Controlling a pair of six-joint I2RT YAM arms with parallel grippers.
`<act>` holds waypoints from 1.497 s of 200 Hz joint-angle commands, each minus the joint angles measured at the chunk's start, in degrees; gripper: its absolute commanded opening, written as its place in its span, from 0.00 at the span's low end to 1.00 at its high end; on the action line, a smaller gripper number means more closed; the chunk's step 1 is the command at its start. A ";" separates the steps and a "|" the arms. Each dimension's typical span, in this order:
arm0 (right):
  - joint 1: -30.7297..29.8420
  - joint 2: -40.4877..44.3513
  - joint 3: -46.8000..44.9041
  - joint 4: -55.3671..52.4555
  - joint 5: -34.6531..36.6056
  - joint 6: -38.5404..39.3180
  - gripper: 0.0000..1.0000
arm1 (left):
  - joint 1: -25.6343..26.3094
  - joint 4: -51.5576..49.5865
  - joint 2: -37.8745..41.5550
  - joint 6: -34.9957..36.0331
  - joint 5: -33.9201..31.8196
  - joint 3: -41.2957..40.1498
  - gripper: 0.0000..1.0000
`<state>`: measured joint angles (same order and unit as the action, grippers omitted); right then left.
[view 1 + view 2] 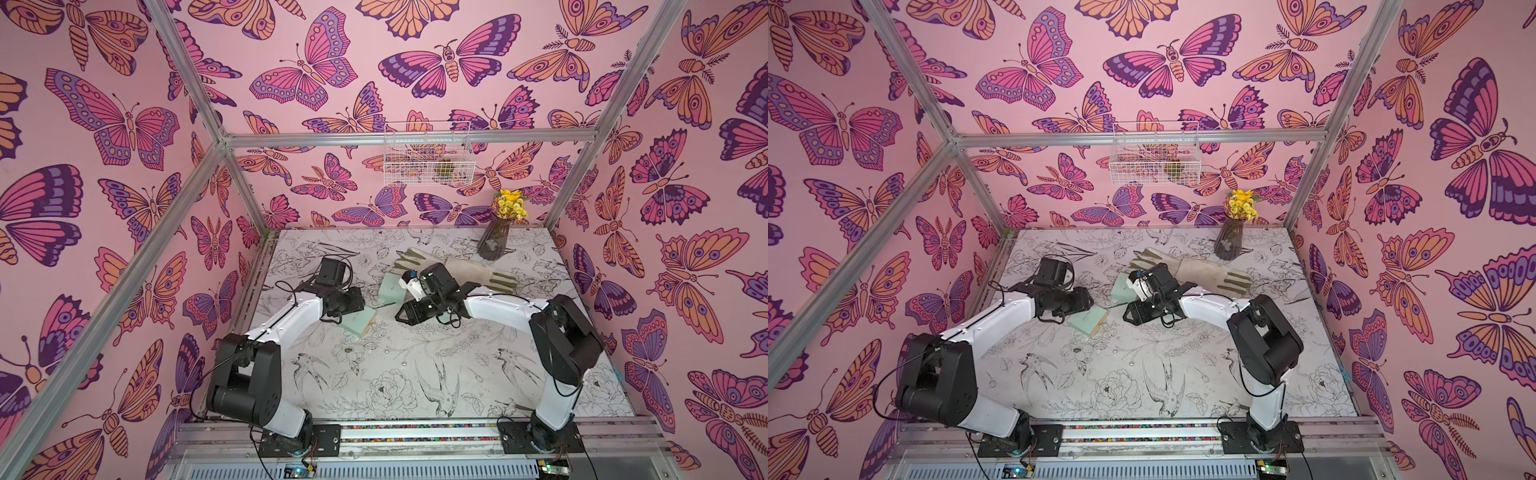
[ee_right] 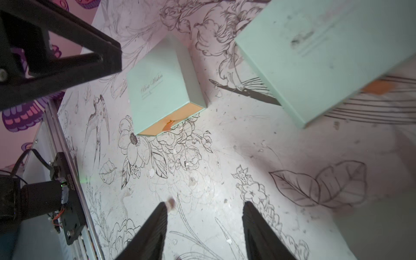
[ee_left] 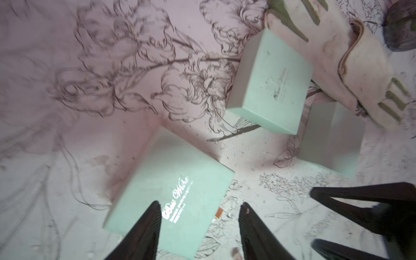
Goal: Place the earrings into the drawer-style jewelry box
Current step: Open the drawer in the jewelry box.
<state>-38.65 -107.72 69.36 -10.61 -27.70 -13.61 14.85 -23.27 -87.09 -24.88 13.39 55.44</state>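
**Brace the near box, then draw its drawer out by the tab**

Three mint jewelry boxes lie mid-table, one mostly hidden under the right arm. The near box (image 1: pixel 356 325) sits under the left gripper (image 3: pixel 201 203). The far box (image 1: pixel 390 287) lies beyond it to the right, against the gloves (image 1: pixel 453 270). The near box's drawer looks shut, and its orange front with the pull tab (image 2: pixel 168 126) faces right, towards the right gripper (image 2: pixel 205 202).

Both grippers have their jaws spread and pinch nothing. The left fingers hang over the near box's lid, the right ones over bare table. The earrings are hard to make out: a small pale bead (image 2: pixel 170 202) by one right fingertip may be one, but it is too blurred to tell.

The step in hand appears to be opening the drawer. The light cardboard will probably skid or swivel if pulled unbraced, so the left gripper should steady the sleeve, keeping clear of the drawer end. The right gripper should come in low, in line with the drawer's travel, and pinch only the thin tab. It should then pull straight until the tray is well exposed.
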 commanded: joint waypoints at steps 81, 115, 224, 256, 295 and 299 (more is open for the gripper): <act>-3.55 -9.66 6.96 1.47 -5.95 0.27 0.39 | -1.71 3.94 -4.67 -1.70 0.81 -2.24 0.43; -5.02 -12.48 9.81 1.30 -5.09 -0.04 0.39 | -2.34 4.25 -6.13 -2.26 0.37 -2.95 0.42; -6.48 -19.59 16.76 0.24 -6.62 0.14 0.41 | -2.46 4.59 -6.68 -2.36 1.51 -3.50 0.42; -6.61 -20.50 17.64 0.00 -6.70 0.20 0.38 | -2.46 4.55 -7.00 -2.36 2.03 -3.26 0.41; -6.72 -21.89 18.96 -0.37 -6.93 0.11 0.31 | -2.46 4.55 -7.13 -2.36 2.35 -3.29 0.41; -6.70 -21.96 18.97 -0.37 -6.80 0.07 0.30 | -2.45 4.59 -7.12 -2.36 2.42 -3.24 0.41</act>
<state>-44.80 -127.94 87.05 -9.67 -34.20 -13.50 12.64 -17.76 -92.38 -27.27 15.05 53.39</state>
